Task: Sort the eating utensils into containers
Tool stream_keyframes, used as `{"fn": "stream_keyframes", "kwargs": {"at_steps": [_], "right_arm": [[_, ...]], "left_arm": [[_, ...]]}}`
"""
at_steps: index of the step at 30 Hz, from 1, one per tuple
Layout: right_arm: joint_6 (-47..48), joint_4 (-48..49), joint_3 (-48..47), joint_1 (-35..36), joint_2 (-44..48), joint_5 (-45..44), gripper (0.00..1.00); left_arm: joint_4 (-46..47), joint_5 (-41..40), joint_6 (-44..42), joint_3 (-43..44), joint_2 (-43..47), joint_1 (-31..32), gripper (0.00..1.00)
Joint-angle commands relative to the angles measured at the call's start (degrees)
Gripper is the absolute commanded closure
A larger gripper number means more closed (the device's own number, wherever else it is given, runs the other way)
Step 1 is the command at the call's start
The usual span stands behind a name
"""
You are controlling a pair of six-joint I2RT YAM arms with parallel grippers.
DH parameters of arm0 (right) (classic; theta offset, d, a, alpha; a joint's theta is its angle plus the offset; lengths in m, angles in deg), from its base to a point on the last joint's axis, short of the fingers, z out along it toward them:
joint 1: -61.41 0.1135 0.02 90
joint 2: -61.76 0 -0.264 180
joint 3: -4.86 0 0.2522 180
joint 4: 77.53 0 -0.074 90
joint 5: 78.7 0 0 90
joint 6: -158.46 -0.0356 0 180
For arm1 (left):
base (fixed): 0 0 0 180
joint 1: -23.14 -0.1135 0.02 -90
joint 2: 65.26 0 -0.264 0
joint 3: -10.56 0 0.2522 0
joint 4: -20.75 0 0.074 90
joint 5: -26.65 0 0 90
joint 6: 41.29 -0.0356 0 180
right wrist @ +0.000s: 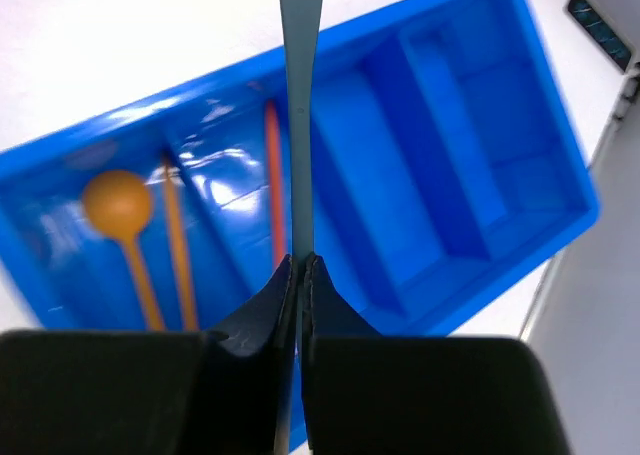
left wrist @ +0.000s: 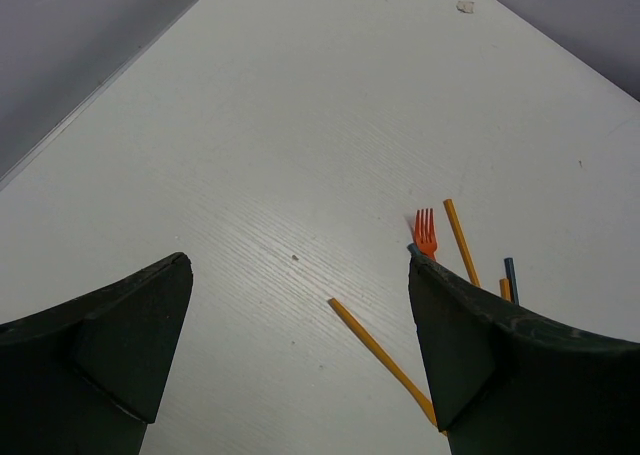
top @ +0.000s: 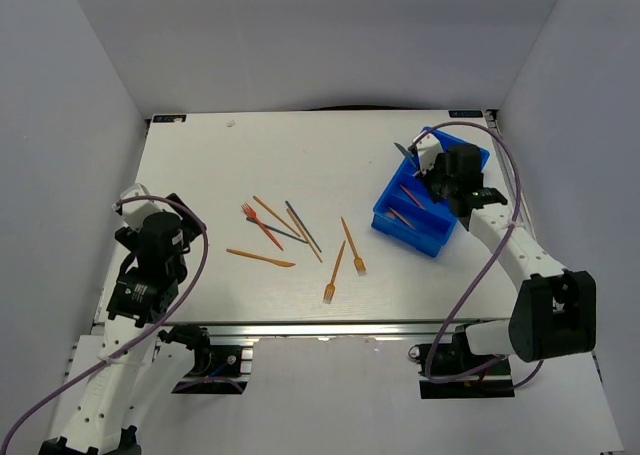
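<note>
blue-grey utensil [right wrist: 300, 75] stands pinched between the right gripper's [right wrist: 298, 263] closed fingers [right wrist: 262, 315], above the blue tray [right wrist: 520, 125].

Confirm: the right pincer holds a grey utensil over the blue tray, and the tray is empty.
No: the tray is not empty; the right wrist view shows a spoon and two sticks in it. The right pincer does hold the utensil.

White links [top: 505, 245], black joints [top: 555, 315], purple cables [top: 206, 243].
</note>
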Motion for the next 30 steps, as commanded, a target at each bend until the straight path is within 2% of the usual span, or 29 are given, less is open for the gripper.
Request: {"fn": "stream_keyframes", "kwargs": {"at_steps": [1,7,12,15,20,25,26,28,30], "right_arm": [[7.02,6.82,-3.12,-3.56,-2.89,6.28,1.00],[11.78,8.13,-2.69,-5.85,-8.79,9.10,1.00],[10.81,6.63,-3.14,-5.85,-12.32,9.30,1.00],[11.25,9.44,0.11,-6.02,-11.45,5.96,1.00],[12.83,13.04,5.29,-6.81,-8.37,6.03,1.00],[10.91,14.19,5.92,-6.73,-6.61,7.96,1.00],[10.12,14.45,5.92,-6.82,-6.17,8.05,0.94],[5.99,13.06,4.08,-6.56,-4.85,9.27,0.91],[1.70,11.65,0.67,-5.33,-3.10,8.15,0.80]], "left_arm": [[1.03,1.04,-0.57,0.15,0.88,-0.17,0.02],[1.20,1.31,-0.66,0.06,1.06,-0.17,0.02],[1.38,1.66,-0.83,0.06,0.97,-0.17,0.02],[1.47,1.83,-0.83,-0.03,0.88,-0.17,0.02],[1.56,1.92,-0.92,0.06,0.53,-0.17,0.02],[1.38,1.83,-0.92,0.06,0.18,-0.17,0.02],[1.38,1.75,-0.92,0.15,0.27,-0.17,0.02],[1.38,1.66,-0.83,0.06,0.35,-0.17,0.02],[1.47,1.48,-0.83,0.15,0.01,-0.17,0.02]]}}
